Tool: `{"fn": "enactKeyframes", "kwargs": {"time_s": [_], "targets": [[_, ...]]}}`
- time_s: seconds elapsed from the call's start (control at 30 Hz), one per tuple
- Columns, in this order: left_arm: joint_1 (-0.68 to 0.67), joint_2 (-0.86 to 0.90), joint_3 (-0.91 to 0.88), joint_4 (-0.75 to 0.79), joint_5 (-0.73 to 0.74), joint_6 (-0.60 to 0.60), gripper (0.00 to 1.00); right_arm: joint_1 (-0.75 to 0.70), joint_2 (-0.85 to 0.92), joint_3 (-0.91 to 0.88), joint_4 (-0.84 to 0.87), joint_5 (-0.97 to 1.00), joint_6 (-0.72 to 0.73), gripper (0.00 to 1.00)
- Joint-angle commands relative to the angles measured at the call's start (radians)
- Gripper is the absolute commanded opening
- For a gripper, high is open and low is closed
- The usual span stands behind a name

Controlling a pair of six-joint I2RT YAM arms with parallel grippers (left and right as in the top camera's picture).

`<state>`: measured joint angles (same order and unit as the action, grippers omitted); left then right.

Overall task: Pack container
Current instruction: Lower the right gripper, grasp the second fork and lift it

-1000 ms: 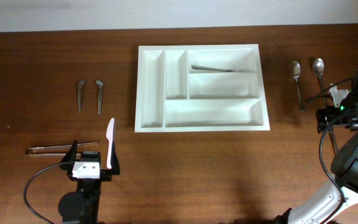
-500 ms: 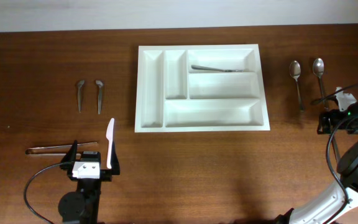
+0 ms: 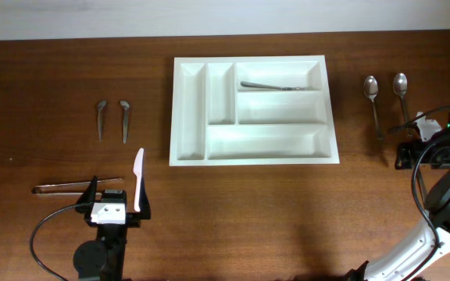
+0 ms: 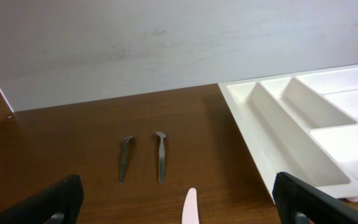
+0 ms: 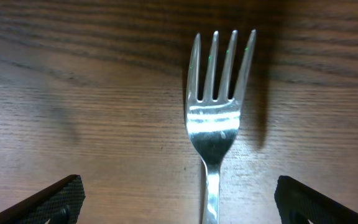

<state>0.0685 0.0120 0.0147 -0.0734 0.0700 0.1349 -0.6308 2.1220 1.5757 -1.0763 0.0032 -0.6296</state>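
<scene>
Large white rectangular plastic cutlery tray [image 3: 180, 109] sits flat on the dark brown wooden table [image 3: 287, 211], centre, toward the far edge; the L wrist cam catches its near-L corner [image 4: 253, 140]. Five compartments: two narrow upright ones on the L side, three long horizontal ones on the R. The top horizontal one holds a slim silver metal utensil [image 3: 280, 87] lying lengthwise. R of the tray and apart from it lies a silver metal spoon [image 3: 373, 97] w/ a second spoon [image 3: 401, 84] just beside, bowls toward the far edge. Well L of the tray is a small curved grey metal piece [image 3: 100, 119] w/ a twin [image 3: 124, 119] beside it. L gripper [image 3: 118, 197] is at the front-L, jaws wide apart, gripping nothing. A white plastic knife [image 3: 137, 179] lies btwn its fingers, nearer the R one, tip toward the far edge; can't tell if it touches. Thin metal tongs [image 3: 73, 186] lie crosswise by the L finger. R gripper [image 5: 179, 183] is low over the table at the R edge, jaws wide apart, nothing clamped. A silver metal fork [image 5: 215, 124] lies flat btwn the fingers, touching neither.
</scene>
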Motion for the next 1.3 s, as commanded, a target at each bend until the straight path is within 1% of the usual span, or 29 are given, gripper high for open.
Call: {"fn": "enactKeyframes", "kwargs": {"time_s": [0.0, 0.13, 0.27, 0.37, 0.53, 0.6, 0.8, 1.27], "targets": [[-0.002, -0.006, -0.005, -0.001, -0.007, 0.010, 0.99, -0.011, 0.034, -0.009, 0.000, 0.016, -0.005, 0.99], [-0.002, -0.006, -0.005, -0.002, -0.008, 0.010, 0.99, -0.024, 0.034, -0.009, 0.012, 0.055, 0.032, 0.99], [-0.002, -0.006, -0.005, -0.002, -0.007, 0.010, 0.99, -0.043, 0.034, -0.011, 0.014, 0.062, 0.039, 1.00], [-0.002, -0.006, -0.005, -0.002, -0.007, 0.010, 0.99, -0.053, 0.034, -0.016, 0.016, 0.060, 0.040, 0.96], [-0.002, -0.006, -0.005, -0.002, -0.008, 0.010, 0.99, -0.050, 0.034, -0.018, 0.019, 0.027, 0.043, 0.95], [-0.002, -0.006, -0.005, -0.002, -0.008, 0.010, 0.99, -0.050, 0.034, -0.018, 0.018, 0.027, 0.043, 0.92], [-0.002, -0.006, -0.005, -0.002, -0.008, 0.010, 0.99, -0.050, 0.034, -0.021, 0.018, 0.027, 0.050, 0.89], [-0.002, -0.006, -0.005, -0.002, -0.007, 0.010, 0.99, -0.050, 0.047, -0.035, 0.034, 0.034, 0.061, 0.91]]}}
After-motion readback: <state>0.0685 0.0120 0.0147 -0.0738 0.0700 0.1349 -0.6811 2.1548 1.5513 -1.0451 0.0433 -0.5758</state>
